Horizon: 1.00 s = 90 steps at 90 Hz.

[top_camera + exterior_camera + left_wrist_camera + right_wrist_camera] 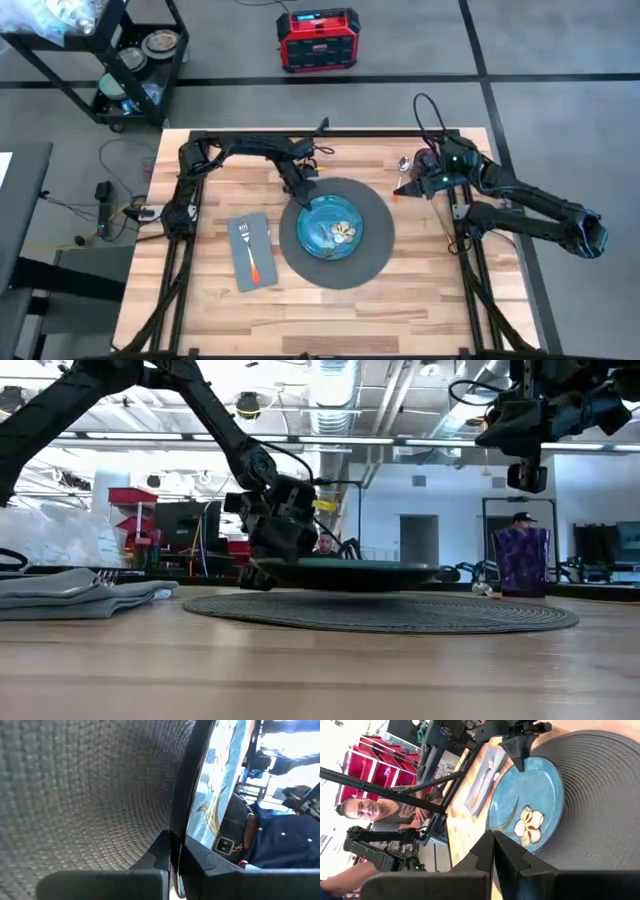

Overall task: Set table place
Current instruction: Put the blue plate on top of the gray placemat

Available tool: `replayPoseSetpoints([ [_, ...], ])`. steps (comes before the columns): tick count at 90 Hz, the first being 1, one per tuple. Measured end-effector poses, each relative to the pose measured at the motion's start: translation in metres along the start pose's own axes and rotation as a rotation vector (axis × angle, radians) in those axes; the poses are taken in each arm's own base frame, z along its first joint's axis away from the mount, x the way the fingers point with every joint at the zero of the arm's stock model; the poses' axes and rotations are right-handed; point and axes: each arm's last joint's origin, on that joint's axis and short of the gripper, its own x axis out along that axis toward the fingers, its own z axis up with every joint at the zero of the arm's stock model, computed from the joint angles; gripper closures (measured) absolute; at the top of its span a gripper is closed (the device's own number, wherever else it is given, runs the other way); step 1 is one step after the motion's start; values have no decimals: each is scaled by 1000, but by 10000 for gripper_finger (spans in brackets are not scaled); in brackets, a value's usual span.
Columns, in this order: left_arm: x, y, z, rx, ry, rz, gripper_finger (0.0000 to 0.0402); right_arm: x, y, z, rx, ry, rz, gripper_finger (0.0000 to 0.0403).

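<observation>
The blue-green patterned plate (335, 232) is over the middle of the round dark grey mat (375, 255). My left gripper (303, 197) is shut on the plate's far-left rim. Left of the mat, the grey napkin (262, 240) lies flat with the orange-handled fork (249, 250) on top. The purple cup (521, 560) stands upright past the mat's right side. My right gripper (527, 478) hangs shut above the cup, holding nothing. What looks like the spoon (403, 163) lies on the table beside that gripper. My left gripper pinches the plate's rim (186, 827) between its two fingers, one above and one below. The fingers come nearly level from the table's far left side. The plate is about level; whether it rests on the mat or hangs just above it, I cannot tell.
A black wheeled cart (130, 60) and a red box (318, 40) stand on the floor beyond the far edge. People are in the room behind the table (365, 810). Bare wood (330, 320) lies along the near edge.
</observation>
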Motion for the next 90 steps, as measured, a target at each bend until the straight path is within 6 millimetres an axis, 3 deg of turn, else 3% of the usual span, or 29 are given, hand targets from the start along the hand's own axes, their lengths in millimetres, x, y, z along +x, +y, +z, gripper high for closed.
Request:
replayPoseSetpoints([
  [34,11,-9,10,43,-52,-4,400,6,-7,1,16,13,-56,403],
  [67,6,-3,9,-10,-69,93,337,10,-10,1,11,35,-68,403],
  [90,0,1,9,-39,-77,92,327,10,-10,1,9,35,-68,403],
])
